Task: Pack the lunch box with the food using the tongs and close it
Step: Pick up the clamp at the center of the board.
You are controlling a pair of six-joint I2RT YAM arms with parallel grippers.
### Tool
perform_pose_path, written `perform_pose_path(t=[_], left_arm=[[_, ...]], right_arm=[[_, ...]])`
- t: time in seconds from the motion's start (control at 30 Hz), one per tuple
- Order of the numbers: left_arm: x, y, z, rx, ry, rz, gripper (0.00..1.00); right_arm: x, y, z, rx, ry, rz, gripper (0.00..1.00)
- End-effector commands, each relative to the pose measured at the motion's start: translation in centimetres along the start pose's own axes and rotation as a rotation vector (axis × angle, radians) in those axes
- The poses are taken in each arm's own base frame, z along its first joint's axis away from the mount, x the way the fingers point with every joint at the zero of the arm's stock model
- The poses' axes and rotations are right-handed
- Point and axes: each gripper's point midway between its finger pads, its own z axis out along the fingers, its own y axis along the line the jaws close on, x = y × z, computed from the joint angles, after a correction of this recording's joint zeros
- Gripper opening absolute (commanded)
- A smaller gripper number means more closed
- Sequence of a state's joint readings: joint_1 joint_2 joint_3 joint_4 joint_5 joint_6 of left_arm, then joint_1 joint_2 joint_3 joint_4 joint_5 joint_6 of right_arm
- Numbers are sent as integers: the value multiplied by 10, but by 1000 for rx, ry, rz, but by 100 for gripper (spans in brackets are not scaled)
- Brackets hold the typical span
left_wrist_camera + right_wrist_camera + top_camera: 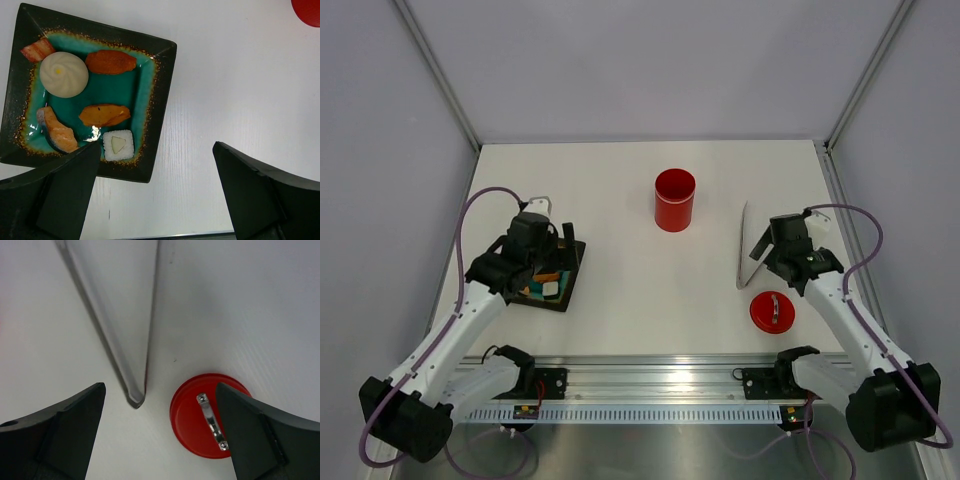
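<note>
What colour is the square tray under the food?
The tray is teal with black rim; left wrist view.

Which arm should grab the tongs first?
The right. The right gripper hangs open just above the tongs; the left gripper is far off, over the food on the black tray.

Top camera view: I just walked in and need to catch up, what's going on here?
Packing has not started. Both grippers are open and hold nothing. The left gripper hovers over the black tray where the food pieces lie. The right gripper hovers above the tongs, which lie on the table beside the red lid. The lunch box stands open mid-table.
</note>
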State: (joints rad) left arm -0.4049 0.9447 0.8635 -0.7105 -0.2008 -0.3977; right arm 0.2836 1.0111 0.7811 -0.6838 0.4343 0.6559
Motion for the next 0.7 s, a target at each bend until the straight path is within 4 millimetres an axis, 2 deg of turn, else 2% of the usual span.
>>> perform_pose_path(t=[0.0,0.13,0.27,0.37,0.4,0.47,0.53,0.63,0.67], left_arm=[[-8,-9,-1,32,-17,-11,99],[-7,-6,0,20,-15,-8,99],[-3,-7,1,24,-4,-22,99],[-3,-8,-3,35,-10,-27,99],[-2,-8,-4,37,-13,-25,99],[-3,-7,-6,40,-23,-28,99],[-3,-7,-7,41,-23,-24,99],[-2,-6,-7,35,-19,-30,99],[-2,-6,-7,37,-19,-30,99]], right_arm=[[-2,-13,25,-5,59,126,97],[-1,-10,44,-5,113,107,92],[-1,-3,65,-6,134,99,74],[-5,5,78,-13,134,100,68],[3,3,87,9,163,90,65],[5,5,95,14,173,89,60],[11,5,103,22,191,88,51],[15,10,107,-1,207,84,33],[16,11,108,-12,210,76,30]])
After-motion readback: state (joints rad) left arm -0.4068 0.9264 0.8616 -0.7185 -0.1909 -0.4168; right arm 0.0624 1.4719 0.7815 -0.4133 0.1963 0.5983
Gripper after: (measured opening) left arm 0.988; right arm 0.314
